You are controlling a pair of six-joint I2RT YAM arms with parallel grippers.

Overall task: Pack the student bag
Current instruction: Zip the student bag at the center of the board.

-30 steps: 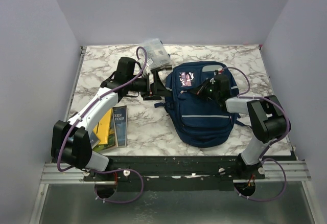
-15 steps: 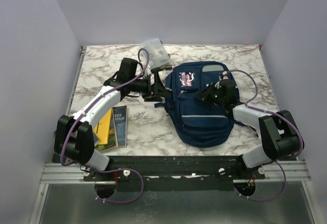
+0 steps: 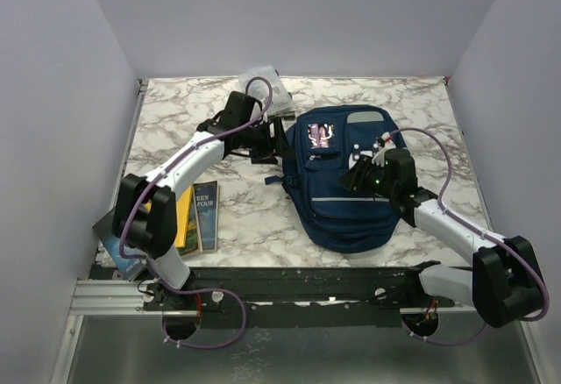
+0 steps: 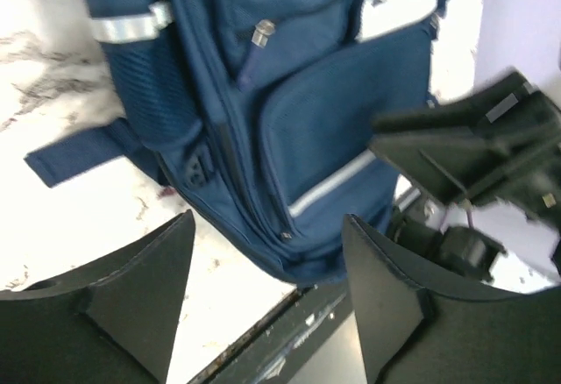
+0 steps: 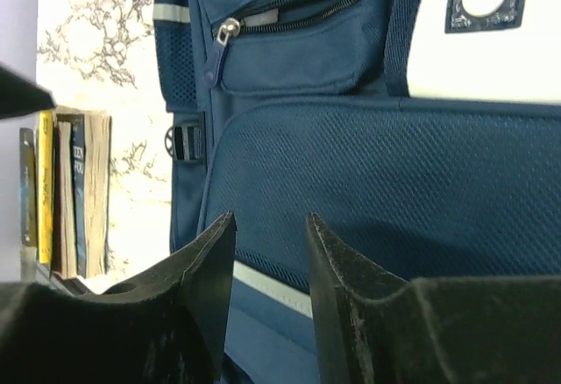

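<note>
The student bag (image 3: 351, 213) lay flat on the marble surface (image 3: 166, 117), right of centre, with its pockets facing up. My left gripper (image 4: 267, 226) hung just beside the bag's left edge, near a side strap, its jaws spread wide with nothing between them. My right gripper (image 5: 269, 219) sat low over the bag's front panel, its jaws parted only narrowly and empty. Books (image 3: 195, 217) lay at the front left, well apart from the bag.

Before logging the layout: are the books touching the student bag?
Apart. The top external view shows a strip of bare marble table between the books and the student bag.
</note>
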